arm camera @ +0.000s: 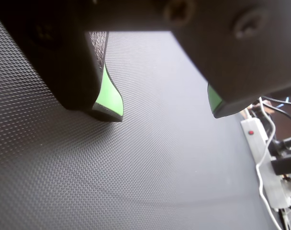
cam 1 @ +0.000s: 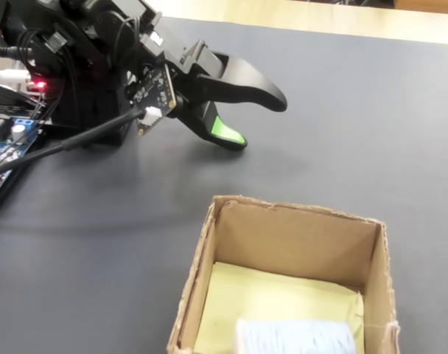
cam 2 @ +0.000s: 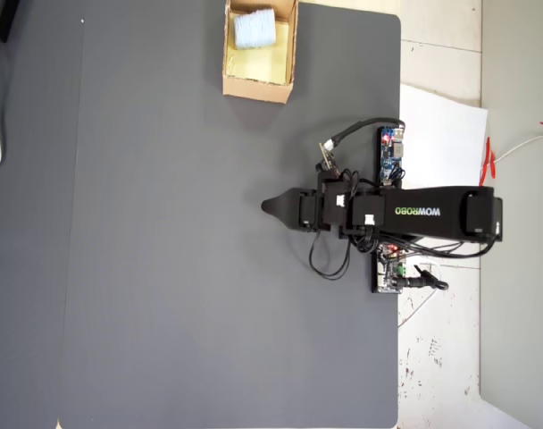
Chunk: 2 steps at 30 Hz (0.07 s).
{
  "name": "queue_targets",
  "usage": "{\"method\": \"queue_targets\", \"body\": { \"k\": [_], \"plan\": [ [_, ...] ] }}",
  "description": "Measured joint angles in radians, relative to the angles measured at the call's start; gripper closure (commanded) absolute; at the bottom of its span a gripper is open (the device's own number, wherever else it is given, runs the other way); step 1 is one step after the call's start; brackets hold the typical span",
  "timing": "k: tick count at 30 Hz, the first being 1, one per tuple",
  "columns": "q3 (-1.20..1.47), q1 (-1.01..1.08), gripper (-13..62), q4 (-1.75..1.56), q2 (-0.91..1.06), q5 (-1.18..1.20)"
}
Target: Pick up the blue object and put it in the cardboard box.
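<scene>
The blue object (cam 1: 294,339) (cam 2: 254,29), a pale ribbed lump, lies inside the cardboard box (cam 1: 298,214) on its yellowish floor, at the end farthest from the arm in the overhead view. The box (cam 2: 258,88) stands at the top of the dark mat in the overhead view. My gripper (arm camera: 164,111) (cam 1: 257,122) (cam 2: 267,206) hovers low over bare mat, well away from the box. It is open: its green-padded jaws stand wide apart with nothing between them.
A white power strip (arm camera: 255,139) with cables lies at the mat's right edge in the wrist view. Circuit boards (cam 2: 392,152) (cam 1: 3,147) and wires sit by the arm's base. A white paper sheet (cam 2: 441,134) lies off the mat beside the arm.
</scene>
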Motion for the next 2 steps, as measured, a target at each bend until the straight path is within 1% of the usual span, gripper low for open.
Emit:
{"method": "queue_targets", "body": {
  "k": [2],
  "plan": [
    [0.000,0.000,14.7,0.000,0.000,0.000]
  ]
}}
